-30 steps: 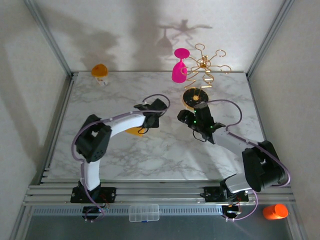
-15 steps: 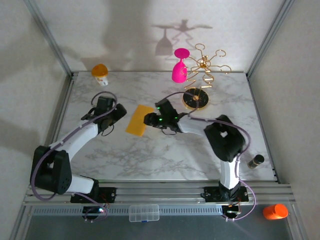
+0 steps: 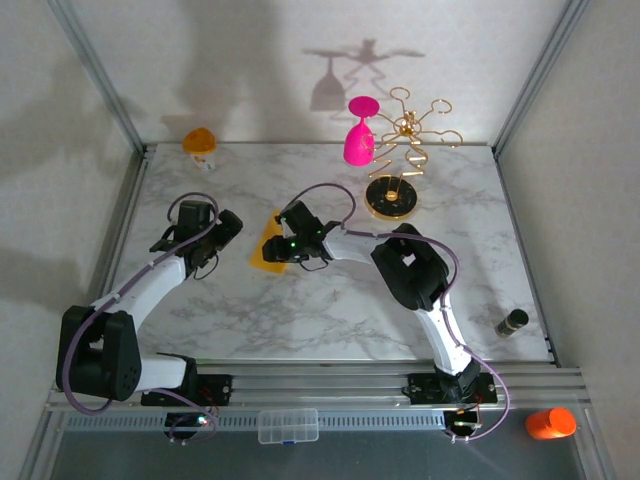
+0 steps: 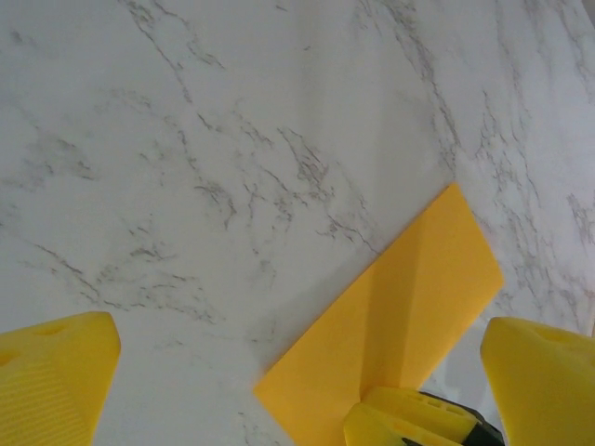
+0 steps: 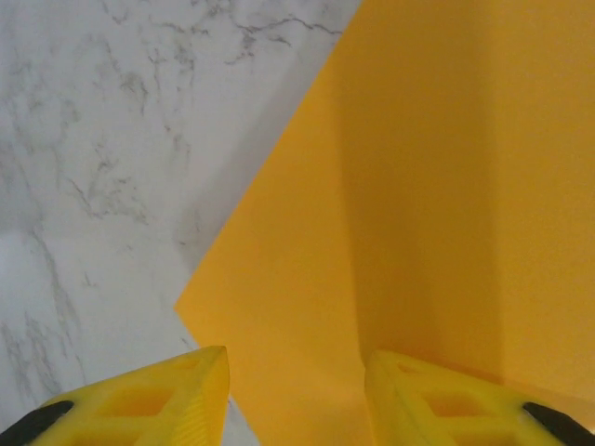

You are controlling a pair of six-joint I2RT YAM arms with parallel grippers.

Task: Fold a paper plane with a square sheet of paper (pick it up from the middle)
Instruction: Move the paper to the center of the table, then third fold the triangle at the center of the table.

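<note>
The square sheet of paper (image 3: 260,254) lies flat on the marble table, yellow-orange, with a band of shadow running across it. My right gripper (image 3: 277,248) sits low over the sheet's right part, partly shut. In the right wrist view its fingers (image 5: 465,400) are near a corner of the sheet, with paper beneath them (image 5: 297,400). My left gripper (image 3: 222,228) hovers open just left of the sheet, apart from it. In the left wrist view (image 4: 297,358) the sheet (image 4: 400,297) lies ahead, with the right gripper's yellow fingertips (image 4: 409,423) on its near edge.
A gold rack (image 3: 408,128) on a round black base (image 3: 392,198) holds a pink goblet (image 3: 358,135) at the back. An orange-topped white cup (image 3: 200,143) stands back left. A small dark bottle (image 3: 512,322) lies near the right edge.
My right gripper has slid left onto the sheet, covering its right part. The left gripper has drawn back slightly to the left.
</note>
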